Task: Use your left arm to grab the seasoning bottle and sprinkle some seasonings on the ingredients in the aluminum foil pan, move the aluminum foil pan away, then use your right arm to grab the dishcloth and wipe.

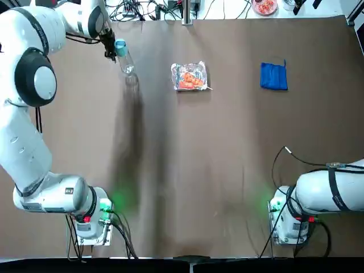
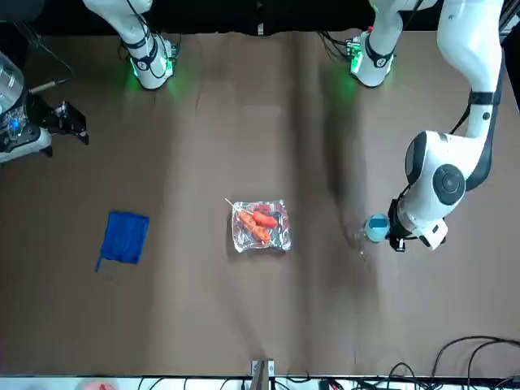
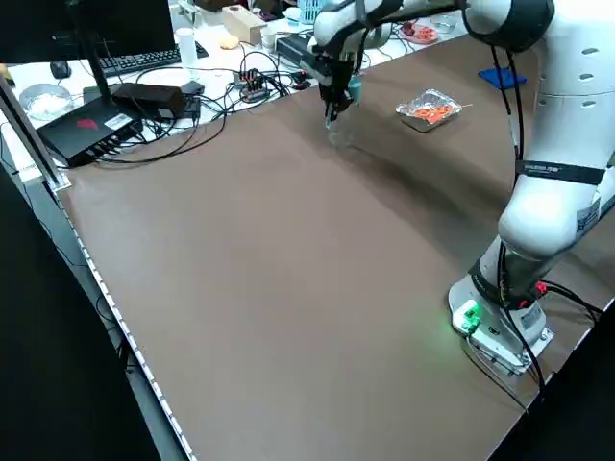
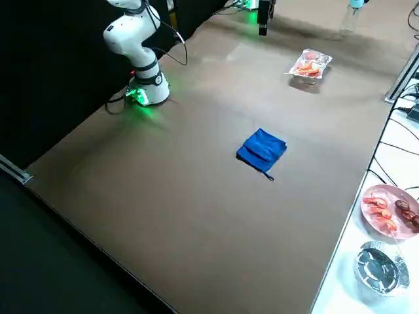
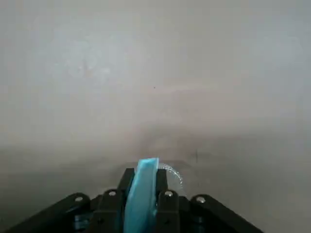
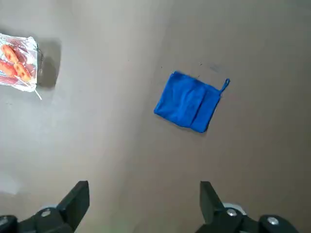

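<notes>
The left arm's black two-finger gripper [image 5: 142, 187] clamped the clear plastic seasoning bottle with a light blue cap [image 1: 120, 47] left of the silver foil pan [image 1: 178, 85]. Sprinkling, pan-moving and wiping apparently remained; the right arm's black gripper [image 6: 145, 194], fingers apart, was over the table, near the folded blue dishcloth [image 6: 188, 102].

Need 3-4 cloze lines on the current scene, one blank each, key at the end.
The left end effector is closed on the ____ cap of the seasoning bottle.
The dishcloth lying on the table is ____.
The right end effector has its fingers ____, with nothing between them.
A thin ____ sticks out of the aluminum foil pan.

Missing words, in order: light blue; blue; open; skewer
</notes>
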Robot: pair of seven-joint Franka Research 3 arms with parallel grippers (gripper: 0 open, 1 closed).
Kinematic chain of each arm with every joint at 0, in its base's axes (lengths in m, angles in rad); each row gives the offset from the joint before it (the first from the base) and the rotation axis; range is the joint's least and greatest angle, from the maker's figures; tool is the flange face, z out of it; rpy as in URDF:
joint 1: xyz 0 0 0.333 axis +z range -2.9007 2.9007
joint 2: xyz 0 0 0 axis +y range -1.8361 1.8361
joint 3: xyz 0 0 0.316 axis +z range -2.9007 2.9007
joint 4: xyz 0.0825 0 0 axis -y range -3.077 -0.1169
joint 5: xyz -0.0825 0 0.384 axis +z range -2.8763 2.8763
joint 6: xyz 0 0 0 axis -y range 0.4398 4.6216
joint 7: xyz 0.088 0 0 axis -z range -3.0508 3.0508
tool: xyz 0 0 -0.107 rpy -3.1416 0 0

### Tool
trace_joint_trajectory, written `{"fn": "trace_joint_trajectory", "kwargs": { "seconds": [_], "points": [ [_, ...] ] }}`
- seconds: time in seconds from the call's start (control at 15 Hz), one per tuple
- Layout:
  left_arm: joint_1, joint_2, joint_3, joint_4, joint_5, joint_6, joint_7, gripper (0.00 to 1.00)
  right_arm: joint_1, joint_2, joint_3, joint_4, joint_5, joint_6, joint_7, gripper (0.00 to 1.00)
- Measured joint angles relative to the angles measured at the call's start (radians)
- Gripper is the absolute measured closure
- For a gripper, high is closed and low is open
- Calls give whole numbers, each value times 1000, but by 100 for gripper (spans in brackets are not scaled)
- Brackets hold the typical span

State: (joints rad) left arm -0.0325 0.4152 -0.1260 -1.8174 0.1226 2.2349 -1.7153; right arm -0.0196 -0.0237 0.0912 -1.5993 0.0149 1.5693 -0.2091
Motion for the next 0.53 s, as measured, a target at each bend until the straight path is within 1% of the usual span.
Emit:
{"fn": "trace_joint_trajectory", "kwargs": {
  "seconds": [0.13, 0.2, 0.33, 0.4, 0.53],
  "points": [
    [0, -33, -24, 14, 0, -50, -8, 77, 1, 0, 1, 0, 0, 0, 0, 0],
    [-3, -57, -58, 52, 0, -122, -25, 77, 2, 0, 4, 0, 0, 3, 0, 0],
    [-17, -69, -95, 100, 0, -204, -50, 77, 3, 0, 6, -1, 0, 12, 0, 0],
    [-34, -72, -105, 117, 6, -230, -74, 77, 3, 0, 6, -1, 0, 13, 0, 0],
    [-98, -73, -109, 141, 48, -262, -136, 77, 3, 0, 6, -2, 0, 15, 0, 0]
  ]
}}
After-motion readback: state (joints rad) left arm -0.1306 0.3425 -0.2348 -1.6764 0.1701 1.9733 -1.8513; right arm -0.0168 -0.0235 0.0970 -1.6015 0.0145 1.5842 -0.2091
